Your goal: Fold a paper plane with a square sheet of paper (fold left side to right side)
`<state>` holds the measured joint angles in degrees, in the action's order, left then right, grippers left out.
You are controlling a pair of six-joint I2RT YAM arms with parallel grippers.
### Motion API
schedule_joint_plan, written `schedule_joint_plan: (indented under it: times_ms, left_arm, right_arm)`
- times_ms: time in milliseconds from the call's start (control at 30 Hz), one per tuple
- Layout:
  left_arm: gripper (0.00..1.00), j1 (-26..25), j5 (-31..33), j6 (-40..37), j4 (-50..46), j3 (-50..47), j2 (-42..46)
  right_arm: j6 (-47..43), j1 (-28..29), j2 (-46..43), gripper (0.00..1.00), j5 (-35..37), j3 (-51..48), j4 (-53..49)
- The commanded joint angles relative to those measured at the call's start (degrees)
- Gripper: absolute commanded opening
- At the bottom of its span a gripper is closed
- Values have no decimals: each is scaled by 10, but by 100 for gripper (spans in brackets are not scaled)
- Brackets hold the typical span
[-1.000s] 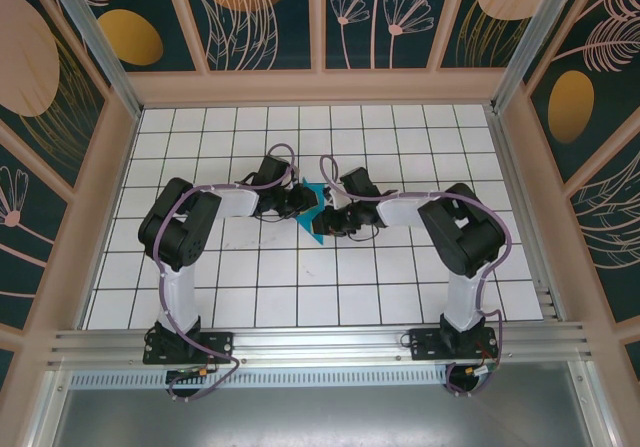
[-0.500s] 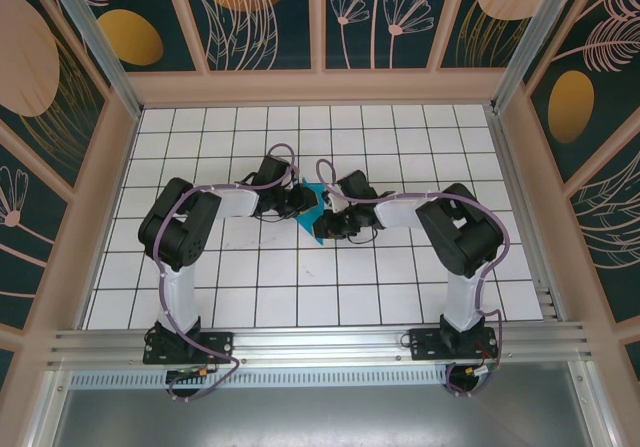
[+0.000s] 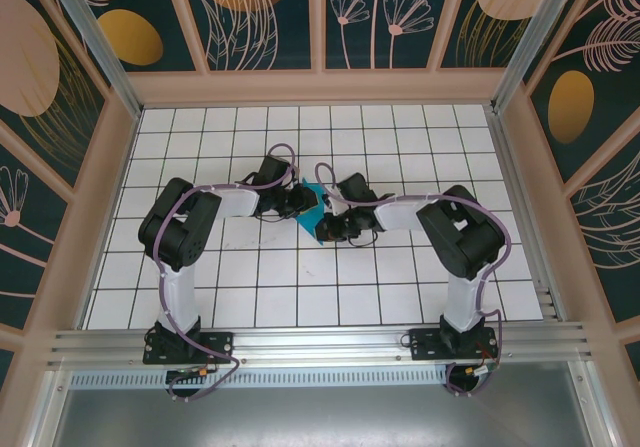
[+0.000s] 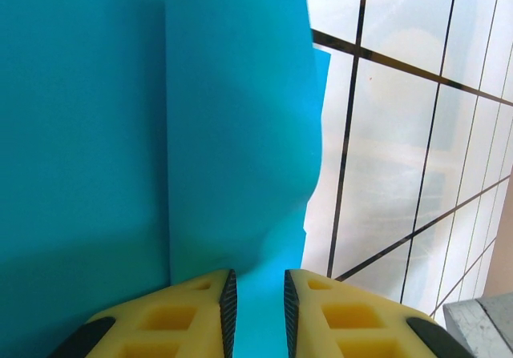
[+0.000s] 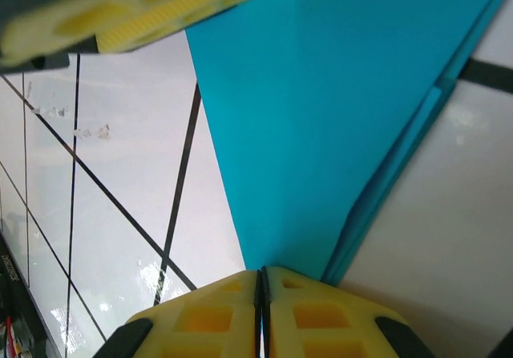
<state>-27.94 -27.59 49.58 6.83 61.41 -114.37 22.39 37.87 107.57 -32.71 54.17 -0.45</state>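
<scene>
The square sheet of paper (image 3: 312, 207) is teal and lies folded in layers on the white tiled table between both grippers. My left gripper (image 3: 300, 205) comes at it from the left. In the left wrist view its yellow fingertips (image 4: 200, 302) stand a narrow gap apart over the paper (image 4: 224, 134), with teal showing in the gap (image 4: 256, 294). My right gripper (image 3: 325, 229) is at the paper's near end. In the right wrist view its jaws (image 5: 261, 276) are nearly shut, pads close together, on the pointed tip of the paper (image 5: 337, 94). A left finger (image 5: 136, 14) shows at the top.
The white tiled table (image 3: 400, 277) has black grid lines. Wooden-framed patterned walls (image 3: 320, 85) close it in at the back and sides. An aluminium rail (image 3: 320, 342) runs along the near edge, where both arm bases are bolted.
The right gripper's jaws have nearly closed at the paper's tip, and it has shifted slightly toward the paper. The left arm has not moved.
</scene>
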Motion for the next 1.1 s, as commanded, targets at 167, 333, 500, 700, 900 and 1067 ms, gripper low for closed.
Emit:
schedule_joint_plan:
  times_ms: [167,333,500,700,900,1067]
  left_arm:
    - [26,-3,64,-17,-56,-14,-37]
    - [26,-3,64,-17,-56,-14,-33]
    - [26,-2,63,-14,-53,-17,-29]
    - [26,-2,59,-12,-49,-19,-26]
    - [26,-3,57,-12,-47,-19,-26]
    - [26,-3,55,-12,-48,-17,-27]
  right_arm:
    - [-7,19,-29,12,-8,-53,-103]
    - [-13,18,-46,12,-4,-54,-121]
    - [-9,3,-101,12,-17,-33,-117]
    - [5,-10,-120,13,-59,-1,-76]
    - [16,-7,-72,13,-22,27,-37]
    - [7,0,-18,12,-2,51,-34]
